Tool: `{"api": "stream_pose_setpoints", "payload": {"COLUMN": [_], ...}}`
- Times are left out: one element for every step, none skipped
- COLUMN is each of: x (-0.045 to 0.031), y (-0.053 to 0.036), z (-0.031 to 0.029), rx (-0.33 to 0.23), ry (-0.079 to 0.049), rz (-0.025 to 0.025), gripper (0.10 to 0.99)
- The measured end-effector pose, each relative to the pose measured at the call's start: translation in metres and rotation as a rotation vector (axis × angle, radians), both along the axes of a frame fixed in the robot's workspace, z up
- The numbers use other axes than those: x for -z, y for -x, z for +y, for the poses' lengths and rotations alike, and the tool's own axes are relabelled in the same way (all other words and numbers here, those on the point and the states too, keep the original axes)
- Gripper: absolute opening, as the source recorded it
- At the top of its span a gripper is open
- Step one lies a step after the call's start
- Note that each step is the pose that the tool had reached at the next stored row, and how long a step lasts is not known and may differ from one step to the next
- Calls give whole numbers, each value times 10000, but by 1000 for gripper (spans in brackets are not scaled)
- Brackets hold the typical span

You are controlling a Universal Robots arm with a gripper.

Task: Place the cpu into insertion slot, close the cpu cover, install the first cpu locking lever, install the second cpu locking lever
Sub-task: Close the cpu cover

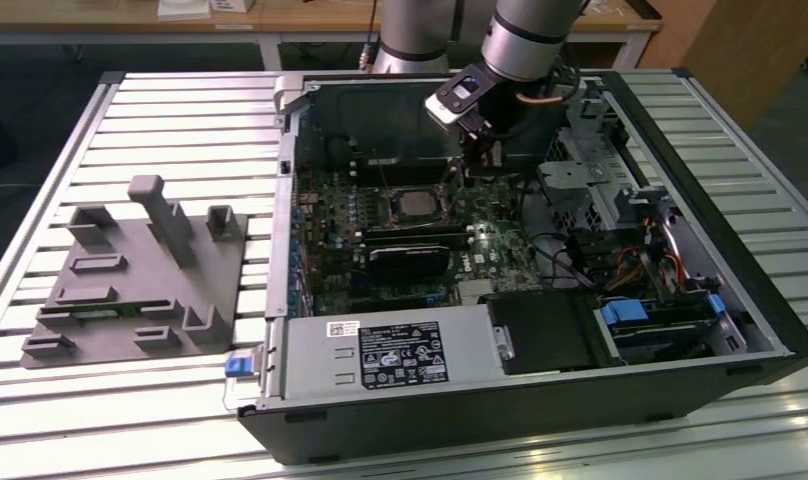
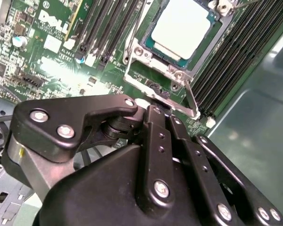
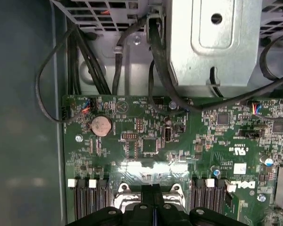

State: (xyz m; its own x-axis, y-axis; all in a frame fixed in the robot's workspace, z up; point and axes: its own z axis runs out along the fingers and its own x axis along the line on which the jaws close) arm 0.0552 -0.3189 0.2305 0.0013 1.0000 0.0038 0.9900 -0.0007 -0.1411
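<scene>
The cpu (image 2: 181,26), a square chip with a dull silver top, lies in the insertion slot (image 1: 415,203) on the green board inside the open computer case. Around it lies the cpu cover (image 2: 137,57), a silvery frame, flat, with the chip showing through its window. A thin metal locking lever (image 2: 192,100) runs along one side of the socket. My gripper (image 1: 474,170) hangs just above the board at the socket's edge, on the exterior view's right. Its black fingers (image 2: 153,125) sit side by side, shut, and I see nothing between them. In the first wrist view the gripper (image 3: 153,192) stands between two silvery corners of the socket frame.
Long black memory slots (image 2: 108,28) flank the socket. A black card (image 1: 411,258) lies in front of it, and a metal drive cage (image 1: 584,170) with cables stands close on the exterior view's right. The power supply (image 1: 391,355) fills the left of the case's front on the exterior view. A grey fixture block (image 1: 137,270) sits outside on the table.
</scene>
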Motion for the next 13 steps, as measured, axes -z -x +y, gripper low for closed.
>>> {"api": "stream_pose_setpoints", "payload": {"x": [0, 0, 0, 0, 0, 0, 0, 0, 0, 0, 0, 0, 0], "y": [15, 33, 55, 78, 105, 133, 161, 188, 217, 246, 275, 304, 331], "z": [0, 0, 0, 0, 0, 0, 0, 0, 0, 0, 0, 0, 0], "rx": [0, 0, -1, 0, 0, 0, 0, 0, 0, 0, 0, 0, 0], "ry": [0, -1, -1, -1, -1, 0, -1, -1, -1, 0, 0, 0, -1], "rz": [0, -1, -2, -5, -8, -10, -13, -17, -21, -25, -29, -33, -38], "gripper": [106, 106, 106, 106, 106, 106, 106, 106, 106, 106, 106, 106, 106]}}
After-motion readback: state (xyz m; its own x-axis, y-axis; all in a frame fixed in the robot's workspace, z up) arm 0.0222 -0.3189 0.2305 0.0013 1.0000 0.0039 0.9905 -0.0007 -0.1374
